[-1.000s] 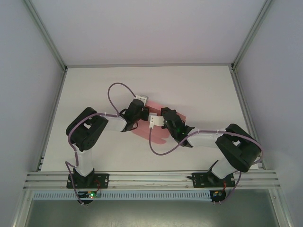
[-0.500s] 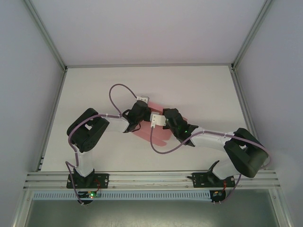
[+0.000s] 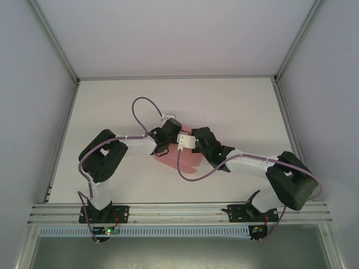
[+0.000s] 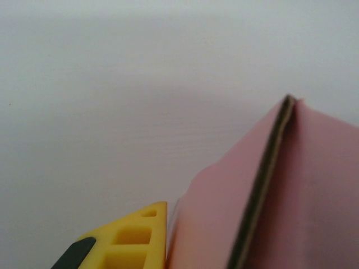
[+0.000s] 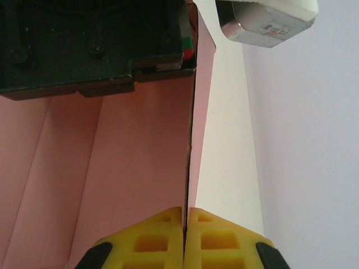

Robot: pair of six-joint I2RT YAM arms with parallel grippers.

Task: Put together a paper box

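The paper box (image 3: 189,161) is a thin pink card sheet, partly folded, near the middle of the table under both wrists. In the right wrist view my right gripper (image 5: 185,216) is shut on an upright edge of the pink card (image 5: 134,157), its yellow fingers (image 5: 151,241) pressed on both sides. In the left wrist view one yellow finger (image 4: 134,238) of my left gripper (image 4: 174,224) presses against a raised pink flap (image 4: 219,224); the flap hides the other finger. From above, the left gripper (image 3: 170,130) and the right gripper (image 3: 193,140) nearly touch over the card.
The white table (image 3: 241,106) stretches open on the far side and on both flanks. Grey walls and aluminium rails (image 3: 179,210) bound it. Purple cables (image 3: 143,103) loop off each wrist. The left wrist's black body (image 5: 95,45) sits close in front of the right gripper.
Both wrists shifted slightly right and away, then drew closer over the card. The right gripper stayed at about the same height. Less of the pink sheet shows to the right.
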